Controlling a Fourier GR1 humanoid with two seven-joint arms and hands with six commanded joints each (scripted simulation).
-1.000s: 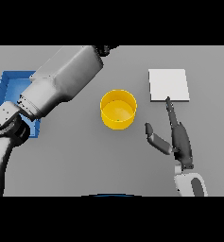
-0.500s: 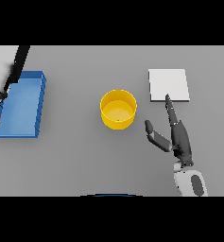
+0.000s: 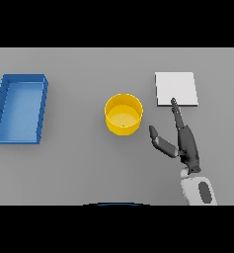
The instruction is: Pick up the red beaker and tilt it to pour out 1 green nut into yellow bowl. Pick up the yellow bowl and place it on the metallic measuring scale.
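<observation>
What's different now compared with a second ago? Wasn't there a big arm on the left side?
Yes. The left arm lay across the blue tray and has swung away to the left, out of the picture, so the whole tray now shows. Nothing was picked up or let go. The yellow bowl, the square scale and the right hand, open with its fingers pointing at the scale, stayed where they were.

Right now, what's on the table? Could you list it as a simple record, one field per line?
Bowl: yellow bowl, upright, mid-table; contents cannot be told
Tray: blue tray, far left
Plate: pale square scale, upper right, nothing on it
Right hand: right hand open, fingers straight, tips over the scale's near edge, right of the bowl, apart from it
Left hand: not in view
Red beaker: not in view
</observation>
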